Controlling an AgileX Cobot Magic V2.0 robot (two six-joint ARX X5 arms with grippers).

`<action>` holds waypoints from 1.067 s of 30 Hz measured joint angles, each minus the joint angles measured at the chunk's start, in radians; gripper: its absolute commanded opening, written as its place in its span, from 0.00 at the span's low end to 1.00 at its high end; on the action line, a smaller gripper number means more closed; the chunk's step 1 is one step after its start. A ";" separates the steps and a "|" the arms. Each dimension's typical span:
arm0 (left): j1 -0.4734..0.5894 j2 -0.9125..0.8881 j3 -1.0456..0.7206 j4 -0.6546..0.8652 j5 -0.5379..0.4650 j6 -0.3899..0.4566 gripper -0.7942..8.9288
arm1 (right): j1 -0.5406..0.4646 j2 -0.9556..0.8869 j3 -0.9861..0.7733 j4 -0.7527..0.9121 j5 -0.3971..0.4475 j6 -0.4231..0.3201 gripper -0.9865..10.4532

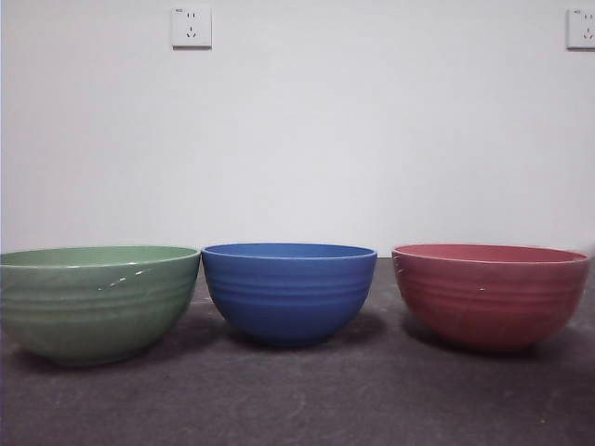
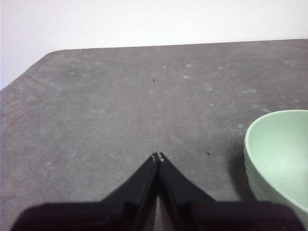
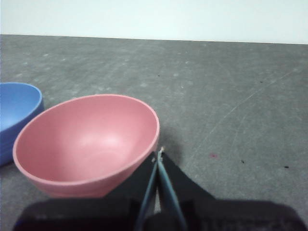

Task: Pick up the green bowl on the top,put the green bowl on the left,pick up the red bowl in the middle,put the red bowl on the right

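The green bowl (image 1: 98, 302) stands upright on the table at the left of the front view. It also shows in the left wrist view (image 2: 281, 154), empty, beside my left gripper (image 2: 158, 157), which is shut on nothing and apart from the bowl. The red bowl (image 1: 490, 293) stands upright at the right. In the right wrist view the red bowl (image 3: 89, 142) is empty, and my right gripper (image 3: 159, 153) is shut just outside its rim, holding nothing. Neither gripper shows in the front view.
A blue ridged bowl (image 1: 289, 290) stands between the two, apart from both; its edge shows in the right wrist view (image 3: 17, 115). The grey table (image 1: 307, 400) has a rounded far corner (image 2: 45, 55). A white wall with two sockets (image 1: 191, 26) stands behind.
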 measured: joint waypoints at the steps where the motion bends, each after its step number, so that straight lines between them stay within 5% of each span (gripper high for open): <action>1: 0.000 0.000 0.000 0.000 0.000 0.000 0.08 | 0.000 -0.011 -0.005 0.002 0.001 0.000 0.09; 32: 0.000 0.000 0.000 0.000 0.000 0.000 0.08 | 0.000 -0.004 -0.006 0.005 0.003 -0.002 0.09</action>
